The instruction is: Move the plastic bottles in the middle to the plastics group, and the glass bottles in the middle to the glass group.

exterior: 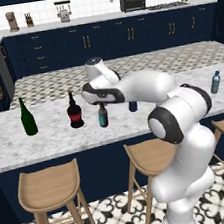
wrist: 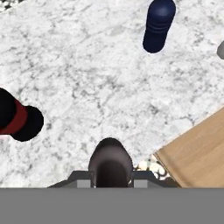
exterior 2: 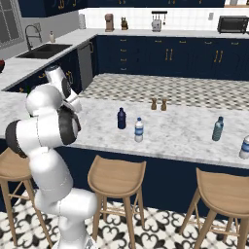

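A marble counter [exterior: 52, 137] carries several bottles. The gripper [wrist: 110, 175] is clamped on the neck of the small cyan-bottomed bottle [exterior: 103, 116], apparently just above the counter near its front edge, beside the red-labelled bottle [exterior: 74, 111]. The green wine bottle [exterior: 27, 117] stands further left. The navy bottle [exterior 2: 121, 118] and whitish bottle [exterior 2: 139, 130] stand mid-counter; the pale blue water bottle [exterior 2: 218, 129] is toward the right end.
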Robot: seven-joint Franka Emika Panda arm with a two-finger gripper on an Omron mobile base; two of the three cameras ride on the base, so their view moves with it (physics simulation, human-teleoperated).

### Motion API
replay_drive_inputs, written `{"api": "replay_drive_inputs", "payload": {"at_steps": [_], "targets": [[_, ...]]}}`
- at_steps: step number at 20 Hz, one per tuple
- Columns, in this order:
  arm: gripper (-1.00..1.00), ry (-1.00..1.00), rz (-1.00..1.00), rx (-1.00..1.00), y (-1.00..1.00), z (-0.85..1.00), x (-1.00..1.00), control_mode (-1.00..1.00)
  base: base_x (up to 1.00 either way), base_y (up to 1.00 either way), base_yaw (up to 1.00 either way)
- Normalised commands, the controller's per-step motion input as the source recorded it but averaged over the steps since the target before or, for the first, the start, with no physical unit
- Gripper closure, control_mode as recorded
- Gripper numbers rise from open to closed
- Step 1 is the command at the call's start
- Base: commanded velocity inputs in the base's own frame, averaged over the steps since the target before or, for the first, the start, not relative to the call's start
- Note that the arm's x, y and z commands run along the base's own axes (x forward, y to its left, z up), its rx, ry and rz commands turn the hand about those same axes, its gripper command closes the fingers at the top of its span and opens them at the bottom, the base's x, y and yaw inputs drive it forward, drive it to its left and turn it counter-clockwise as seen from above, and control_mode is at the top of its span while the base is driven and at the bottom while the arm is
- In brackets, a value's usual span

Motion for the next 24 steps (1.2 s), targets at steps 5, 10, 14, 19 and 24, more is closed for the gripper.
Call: {"api": "replay_drive_inputs", "payload": {"at_steps": [5, 10, 14, 19, 24], "targets": [[1.0, -0.01, 0.08, 0.0, 0.83, -0.13, 0.0, -1.0, 0.0, 0.0, 0.0], [1.0, -0.06, 0.08, 0.01, 0.6, -0.2, 0.11, -1.0, 0.0, 0.0, 0.0], [1.0, -0.01, 0.08, 0.0, 0.45, -0.31, 0.29, -1.0, 0.0, 0.0, 0.0], [1.0, 0.0, 0.1, 0.02, 0.42, -0.27, 0.07, -1.0, 0.0, 0.0, 0.0], [1.0, 0.0, 0.06, 0.0, 0.22, -0.17, 0.35, -1.0, 0.0, 0.0, 0.0]]}}
